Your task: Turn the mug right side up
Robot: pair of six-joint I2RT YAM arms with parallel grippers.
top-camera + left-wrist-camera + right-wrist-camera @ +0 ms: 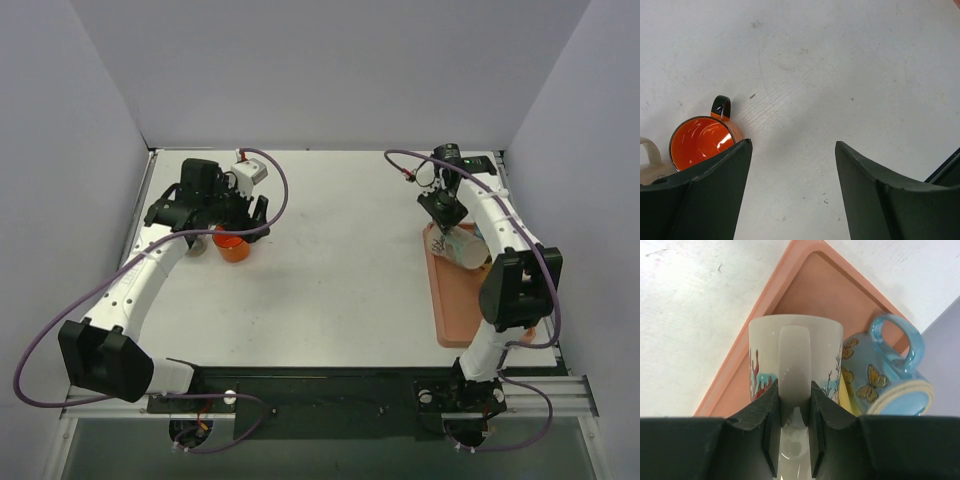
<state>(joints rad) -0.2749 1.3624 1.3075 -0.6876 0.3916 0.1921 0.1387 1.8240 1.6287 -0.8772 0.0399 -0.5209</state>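
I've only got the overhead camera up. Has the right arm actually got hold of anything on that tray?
Observer: Yes. The right gripper is shut on the handle of the white coral-print mug.
Operator: Anything else on there?
Observer: A blue butterfly mug lies on its side right beside it on the pink tray.
Operator: And the orange one?
Observer: The orange mug stands mouth up, just outside the open left gripper.

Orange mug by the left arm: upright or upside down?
Upright: the left wrist camera looks down into the orange mug, its open mouth and glossy orange inside showing.
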